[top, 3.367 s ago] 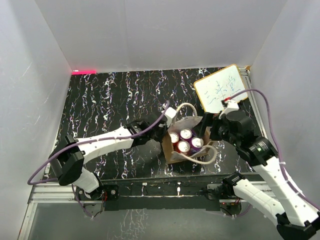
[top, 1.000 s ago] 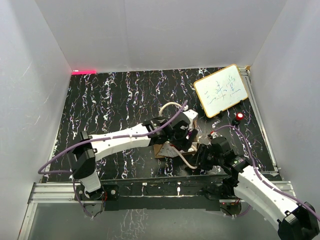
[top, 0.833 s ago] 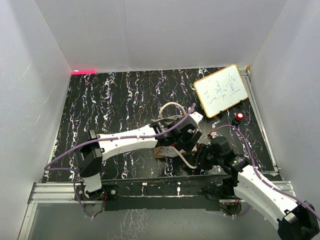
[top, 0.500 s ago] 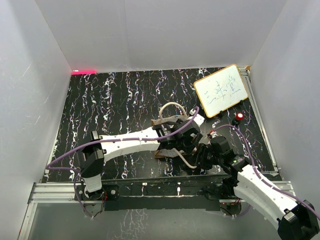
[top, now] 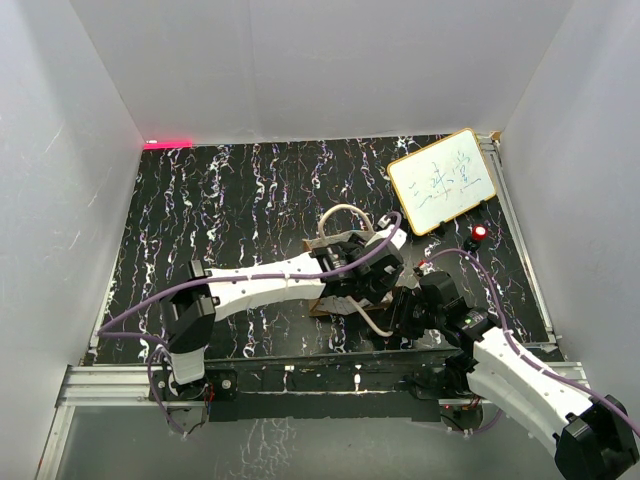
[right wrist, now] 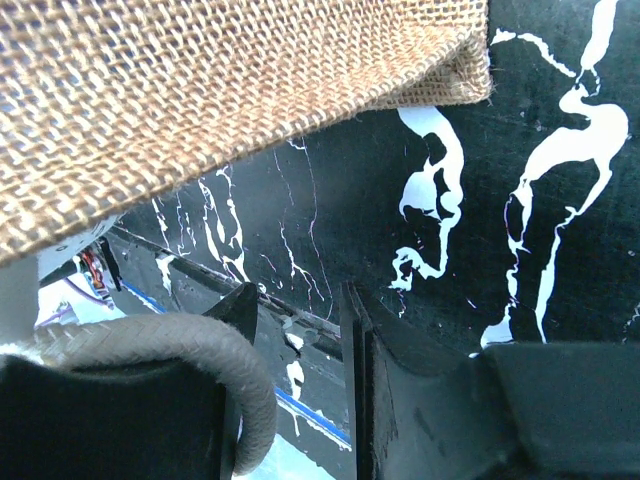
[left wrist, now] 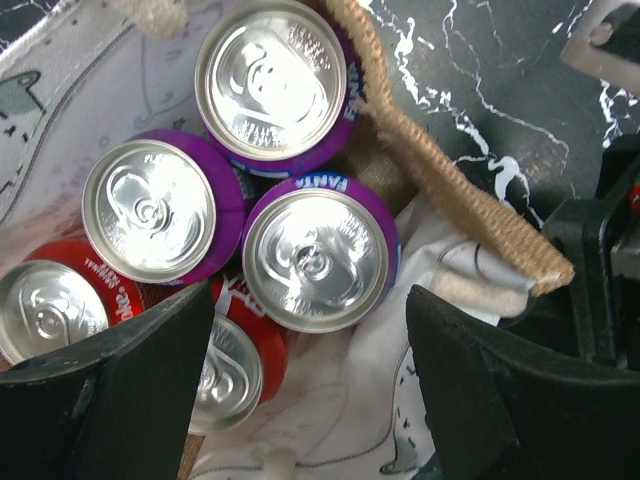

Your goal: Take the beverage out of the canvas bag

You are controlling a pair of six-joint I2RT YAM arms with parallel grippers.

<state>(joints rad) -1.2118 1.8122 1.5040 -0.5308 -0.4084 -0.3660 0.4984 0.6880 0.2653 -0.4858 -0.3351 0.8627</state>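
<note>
Over the canvas bag, my left tool hangs apart, straddling a purple can standing inside, lined up to clamp it. My right tool sits at the cream handle, likely steadying; whether it grips, I cannot tell.

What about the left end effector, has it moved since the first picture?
Yes. The left end effector moved right, closer to the whiteboard, over the bag.

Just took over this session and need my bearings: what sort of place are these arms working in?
Probably a lab test booth: plain white walls box in a black marbled tabletop, an aluminium rail runs along the near edge, and a small whiteboard lies at back right.
</note>
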